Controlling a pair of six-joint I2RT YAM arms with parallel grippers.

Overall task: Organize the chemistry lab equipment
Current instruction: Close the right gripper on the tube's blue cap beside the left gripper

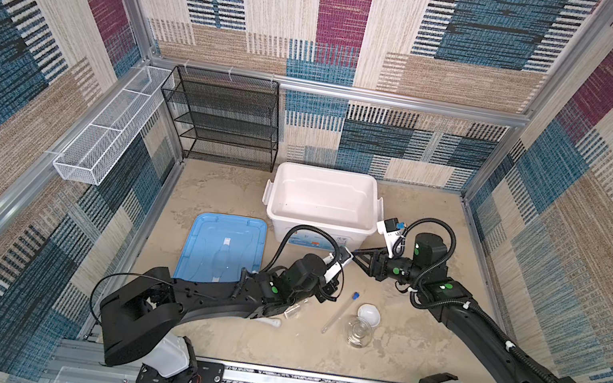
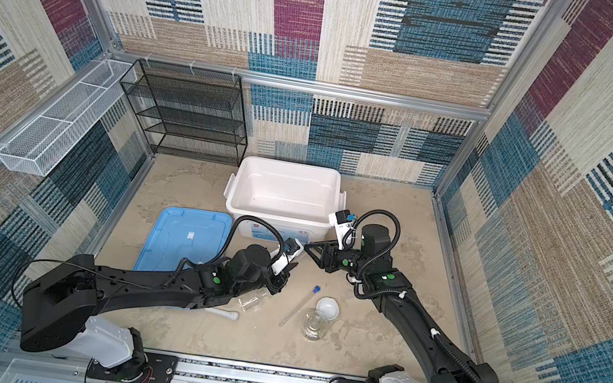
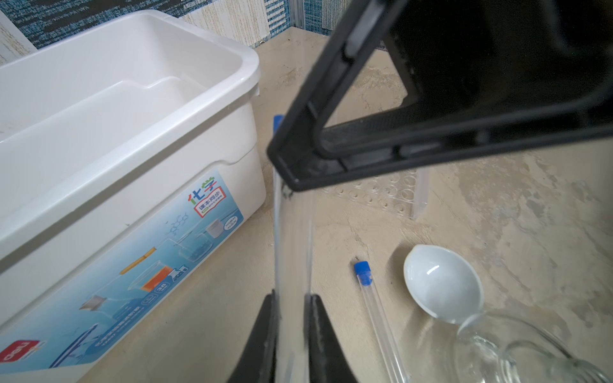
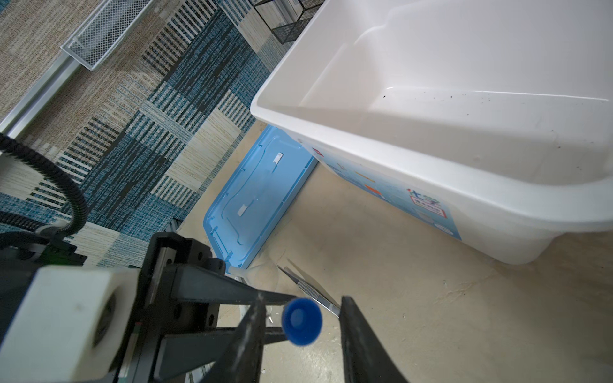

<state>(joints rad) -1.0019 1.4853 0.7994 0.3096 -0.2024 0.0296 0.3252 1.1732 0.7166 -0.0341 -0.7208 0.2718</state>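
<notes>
My left gripper [image 3: 293, 300] is shut on a clear test tube [image 3: 292, 238] and holds it up off the table. The tube's blue cap [image 4: 302, 321] sits between the fingers of my right gripper [image 4: 302, 303]. That gripper is open, with a gap on each side of the cap. In both top views the two grippers meet in front of the white bin [image 1: 276, 183]. A second test tube [image 1: 338, 312], a small white bowl [image 1: 369, 313], a glass flask [image 1: 359, 333] and a white pestle [image 1: 270, 321] lie on the table. Metal tweezers [image 4: 310, 291] lie under the grippers.
The white bin [image 2: 244, 173] stands open, with its blue lid [image 1: 219, 249] flat on the table to its left. A black wire rack [image 1: 224, 119] and a white mesh basket [image 1: 109, 126] are at the back left. A clear perforated plastic piece [image 3: 381, 194] lies on the table.
</notes>
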